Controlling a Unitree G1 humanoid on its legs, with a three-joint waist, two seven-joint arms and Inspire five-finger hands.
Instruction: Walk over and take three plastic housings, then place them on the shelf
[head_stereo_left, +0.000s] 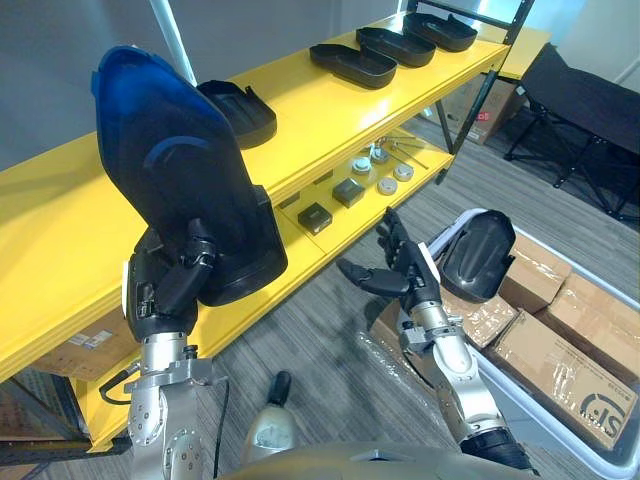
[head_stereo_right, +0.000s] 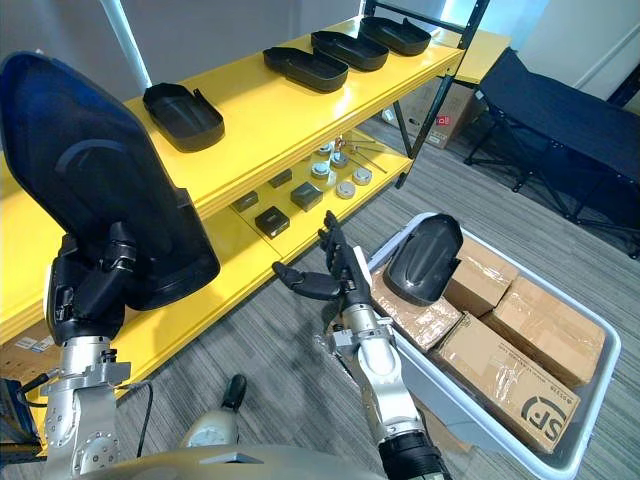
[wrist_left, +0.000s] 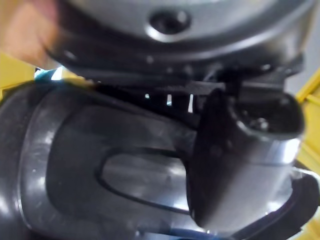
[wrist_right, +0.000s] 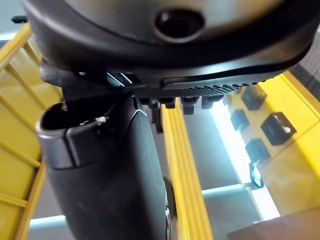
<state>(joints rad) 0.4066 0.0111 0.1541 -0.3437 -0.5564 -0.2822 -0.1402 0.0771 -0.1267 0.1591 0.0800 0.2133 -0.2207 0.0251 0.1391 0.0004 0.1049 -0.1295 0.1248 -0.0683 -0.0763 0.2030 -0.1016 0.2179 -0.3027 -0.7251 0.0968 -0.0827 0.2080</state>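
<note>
While the left hand (head_stereo_left: 165, 290) clamps the upright housing (head_stereo_left: 170, 170), lay it flat on the shelf (head_stereo_left: 45, 205) (right hand (head_stereo_left: 405, 275) spread, empty), clear of the shelved housing (head_stereo_left: 240, 112).

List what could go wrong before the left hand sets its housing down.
1. The left hand grips the big black plastic housing only at its lower end, held upright; it may tip or slip.
2. A black tray-like housing lies close by on the yellow shelf; setting down could knock it.
</note>
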